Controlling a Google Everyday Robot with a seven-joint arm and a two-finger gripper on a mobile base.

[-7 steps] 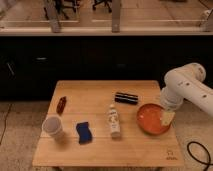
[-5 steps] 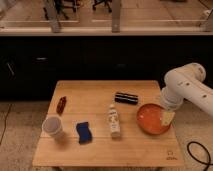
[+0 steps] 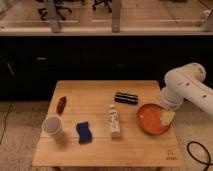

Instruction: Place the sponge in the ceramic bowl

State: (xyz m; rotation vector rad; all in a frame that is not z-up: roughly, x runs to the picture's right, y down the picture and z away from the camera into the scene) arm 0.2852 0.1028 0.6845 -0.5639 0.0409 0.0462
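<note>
The sponge [image 3: 84, 132] lies front-left on the bench [image 3: 130, 150], outside the bowl [image 3: 150, 122]. The tool [image 3: 167, 117], seemingly open and empty, hangs at the right edge. Reaching for the sponge comes next.

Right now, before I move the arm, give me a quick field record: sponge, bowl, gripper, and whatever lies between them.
sponge: dark blue, on the wooden table, front left, untouched
ceramic bowl: orange-red, right side of table, no sponge in it
gripper: over the bowl's right rim, open, holding nothing
between: white bottle lying between sponge and bowl
other: black case behind the bottle; pale grey cup left of the sponge
</note>
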